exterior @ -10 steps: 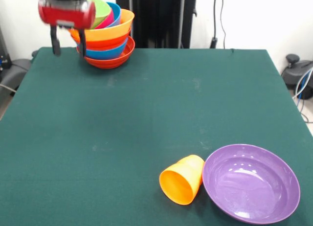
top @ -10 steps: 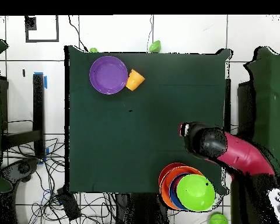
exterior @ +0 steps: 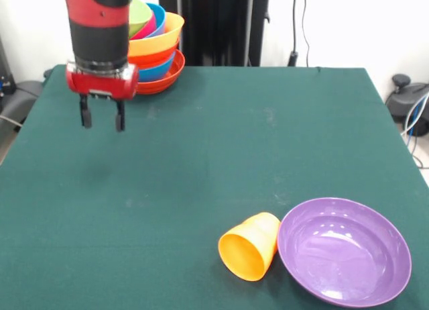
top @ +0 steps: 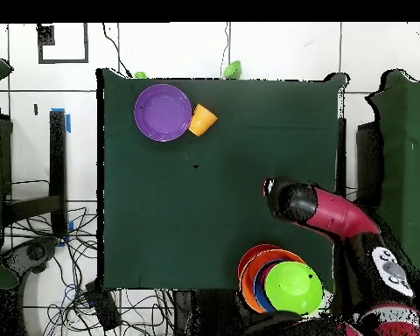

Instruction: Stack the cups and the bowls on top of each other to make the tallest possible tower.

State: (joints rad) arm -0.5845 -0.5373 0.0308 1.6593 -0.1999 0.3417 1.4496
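The gripper [exterior: 102, 121] is hanging in the air over the far left part of the green table [exterior: 201, 156], just in front of the tower [exterior: 155, 52]. Its two black fingers are standing moderately apart with nothing between them.

The tower is sitting at the far left corner: a red-orange bowl at the base, then blue, red-orange and the wide orange bowl, with magenta, blue and green ones nested on top.

Two pieces are waiting loose at the near right of the front view. The small orange cup [exterior: 250, 246] is lying on its side, its mouth facing the near left, and its tapered end is touching or almost touching the rim of the large purple bowl [exterior: 344, 249], which is resting upright.

Both lie well apart from the gripper, diagonally across the table.

Judging by this, the step in hand is fetching one of them. For the bowl, pinching its rim on the side away from the cup looks best, so the cup is not knocked. The tipped cup may roll if nudged, so the fingers should be closing squarely across its wall.
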